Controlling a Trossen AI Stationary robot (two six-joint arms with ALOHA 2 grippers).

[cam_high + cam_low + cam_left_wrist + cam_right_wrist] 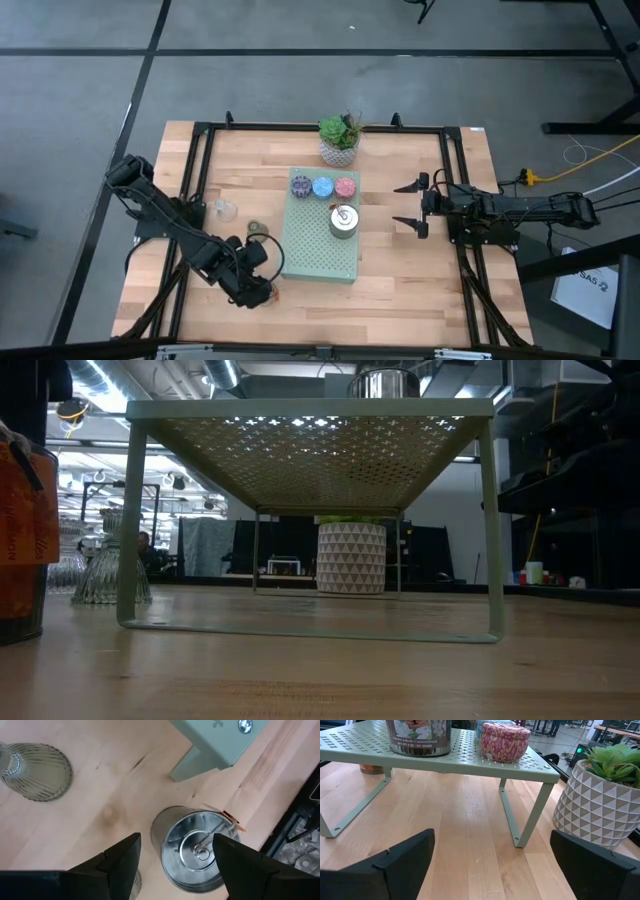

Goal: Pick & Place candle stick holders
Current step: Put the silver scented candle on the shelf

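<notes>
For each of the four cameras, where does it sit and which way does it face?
High view: overhead, straight down; both arms, green shelf.
Low view: table height, level under the shelf; both arms show at the edges.
Left wrist view: down on a silver tin, between its own fingers.
Right wrist view: forward to shelf; own fingers show.
All share the shelf.

table (420, 270): pale wood, smooth | shelf (320, 250): matt perforated metal | silver holder (192, 847): shiny metal
</notes>
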